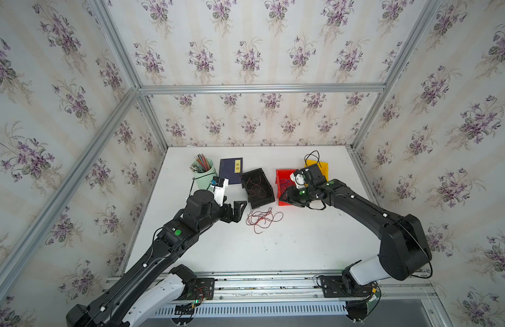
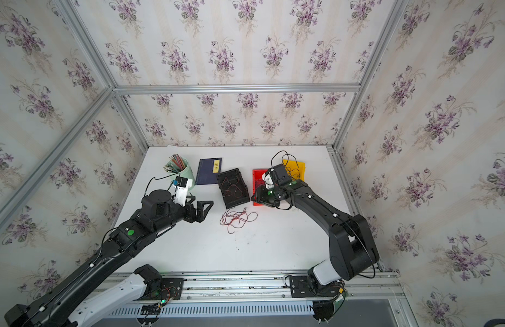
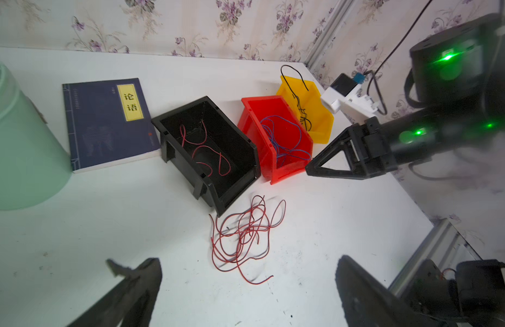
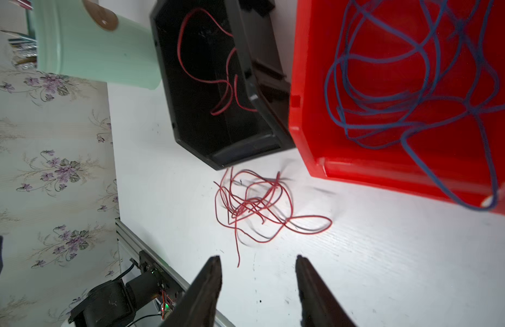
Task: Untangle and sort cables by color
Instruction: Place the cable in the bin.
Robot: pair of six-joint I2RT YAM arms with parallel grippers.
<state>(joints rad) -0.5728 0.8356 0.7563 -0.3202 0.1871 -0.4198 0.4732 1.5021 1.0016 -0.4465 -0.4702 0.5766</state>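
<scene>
Cables lie tangled, tail pointing toward table front.

One black bin, one red bin, one yellow bin, three in all. One blue book. One green cup. One loose heap of red cables.

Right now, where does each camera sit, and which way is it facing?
Top views: high above the near edge of the table, looking down; left arm and right arm show in both top views.
Left wrist: on the left arm, facing book, black bin, red bin, yellow bin; open left end effector nearest, right end effector beyond.
Right wrist: on the right arm, facing the loose red cables; the half-open right end effector at the picture's edge.
Shared: both wrist views show those cables, the black bin and the red bin.
</scene>
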